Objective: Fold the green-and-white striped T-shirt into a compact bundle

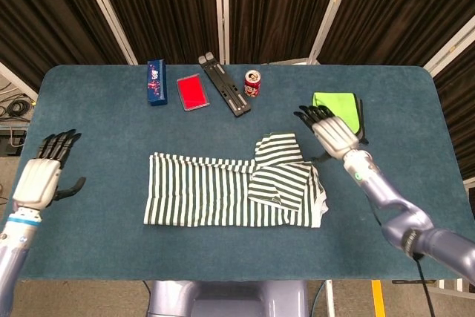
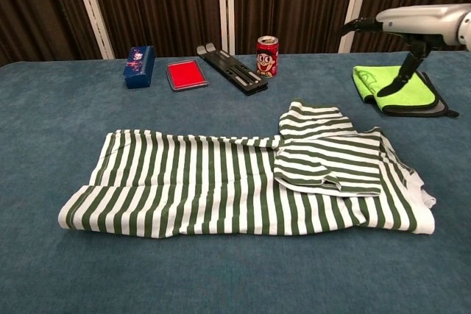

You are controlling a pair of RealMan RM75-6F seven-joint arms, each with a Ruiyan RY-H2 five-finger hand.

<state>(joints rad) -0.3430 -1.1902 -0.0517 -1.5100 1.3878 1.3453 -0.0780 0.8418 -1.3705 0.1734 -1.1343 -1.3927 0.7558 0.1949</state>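
The green-and-white striped T-shirt (image 1: pixel 230 189) (image 2: pixel 221 189) lies flat in the middle of the blue table, a long band with its right end folded over into a smaller flap (image 1: pixel 278 180) (image 2: pixel 327 163). My right hand (image 1: pixel 332 133) (image 2: pixel 412 23) hovers open above the table, palm down, just beyond the shirt's right end and in front of the green cloth. It holds nothing. My left hand (image 1: pixel 43 172) is open at the far left edge of the table, well clear of the shirt, and does not show in the chest view.
Along the back stand a blue box (image 1: pixel 155 81) (image 2: pixel 139 65), a red pad (image 1: pixel 192 93) (image 2: pixel 187 75), a black stand (image 1: pixel 224 84) (image 2: pixel 232 68) and a red can (image 1: pixel 253 83) (image 2: pixel 267 56). A folded green cloth (image 1: pixel 338 113) (image 2: pixel 401 87) lies at the right.
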